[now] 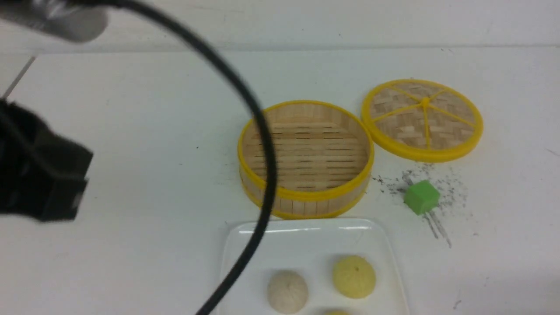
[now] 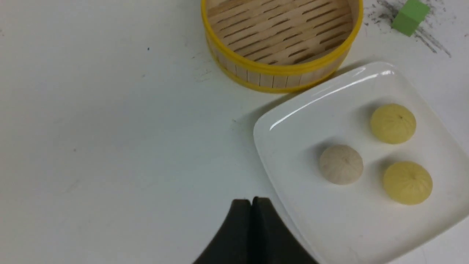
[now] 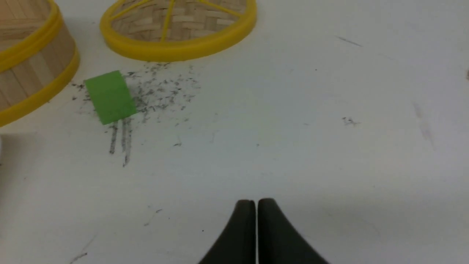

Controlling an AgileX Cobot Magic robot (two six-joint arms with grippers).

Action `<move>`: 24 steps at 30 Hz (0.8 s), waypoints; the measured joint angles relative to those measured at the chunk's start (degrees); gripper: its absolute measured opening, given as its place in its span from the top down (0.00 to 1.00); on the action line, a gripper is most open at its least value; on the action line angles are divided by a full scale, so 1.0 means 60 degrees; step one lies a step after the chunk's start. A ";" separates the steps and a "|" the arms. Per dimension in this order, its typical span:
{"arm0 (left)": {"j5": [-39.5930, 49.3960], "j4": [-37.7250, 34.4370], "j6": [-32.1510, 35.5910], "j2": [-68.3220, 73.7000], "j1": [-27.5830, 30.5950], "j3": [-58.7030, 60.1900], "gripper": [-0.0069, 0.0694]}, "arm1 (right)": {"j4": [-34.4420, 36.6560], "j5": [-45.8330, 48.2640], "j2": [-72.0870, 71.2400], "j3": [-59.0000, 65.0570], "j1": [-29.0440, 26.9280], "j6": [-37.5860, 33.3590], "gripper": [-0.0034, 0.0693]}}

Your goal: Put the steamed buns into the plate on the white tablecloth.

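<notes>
- While a black cable (image 1: 267, 148) cuts across left-centre, over the steamer basket (image 1: 306, 157), the left gripper (image 2: 251, 200) is pinched closed, empty.
- Lower centre: three steamed buns (image 2: 340, 164) sit in the plate (image 1: 306, 227) on the white tablecloth (image 1: 131, 131).
- Right: lid (image 1: 422, 119), green cube (image 1: 421, 197); right gripper (image 3: 255, 201) closed, empty.

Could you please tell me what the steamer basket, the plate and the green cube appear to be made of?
Steamer: pale bamboo or wood slats, matte, with glossy yellow, probably plastic, rims. Plate: glazed ceramic or hard plastic; sharp white highlights on its rim. Cube: matte, uniform green, likely foam or plastic; cannot tell which.
</notes>
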 joint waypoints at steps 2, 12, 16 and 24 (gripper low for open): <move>-0.0085 0.0003 -0.0423 -0.0921 0.0000 0.0965 0.91 | 0.0000 0.0000 0.0000 0.0000 -0.0018 0.0000 0.91; -0.5119 0.0047 -0.3473 -0.4332 0.0000 0.6138 0.91 | -0.0003 -0.0001 0.0000 0.0000 -0.0027 0.0000 0.91; -0.7170 0.0402 -0.4511 -0.4621 0.0000 0.7247 0.90 | -0.0003 -0.0001 0.0000 0.0000 -0.0027 -0.0008 0.91; -0.8026 0.1508 -0.4832 -0.4632 0.0000 0.8255 0.89 | -0.0003 -0.0009 0.0000 0.0000 -0.0027 -0.0008 0.90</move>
